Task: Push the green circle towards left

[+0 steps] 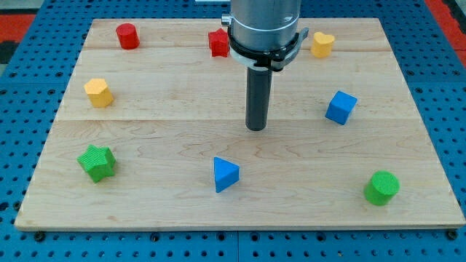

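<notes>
The green circle point(381, 188) is a short green cylinder near the board's bottom right corner. My tip point(255, 128) is the lower end of a dark rod near the board's middle, well to the upper left of the green circle and not touching any block. The nearest blocks to my tip are the blue triangle point(225, 175) below it and the blue cube point(341, 108) to its right.
A wooden board point(145, 145) lies on a blue pegboard. Also on it: a red cylinder point(127, 36) top left, a red star point(218, 43) top middle, a yellow heart point(322, 44) top right, a yellow hexagon point(98, 92) left, a green star point(97, 161) bottom left.
</notes>
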Tool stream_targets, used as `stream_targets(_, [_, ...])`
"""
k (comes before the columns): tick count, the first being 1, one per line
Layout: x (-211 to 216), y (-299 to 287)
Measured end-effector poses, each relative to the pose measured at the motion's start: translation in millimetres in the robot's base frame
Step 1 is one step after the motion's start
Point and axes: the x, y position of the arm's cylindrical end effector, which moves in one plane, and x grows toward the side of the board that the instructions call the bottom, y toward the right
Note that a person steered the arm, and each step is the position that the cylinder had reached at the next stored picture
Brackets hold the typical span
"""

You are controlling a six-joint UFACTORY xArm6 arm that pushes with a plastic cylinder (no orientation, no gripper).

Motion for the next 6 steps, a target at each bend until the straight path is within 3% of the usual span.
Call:
stream_targets(3, [61,47])
stream_targets(4, [34,127])
stream_targets(5, [68,232])
stream_targets(6, [109,264])
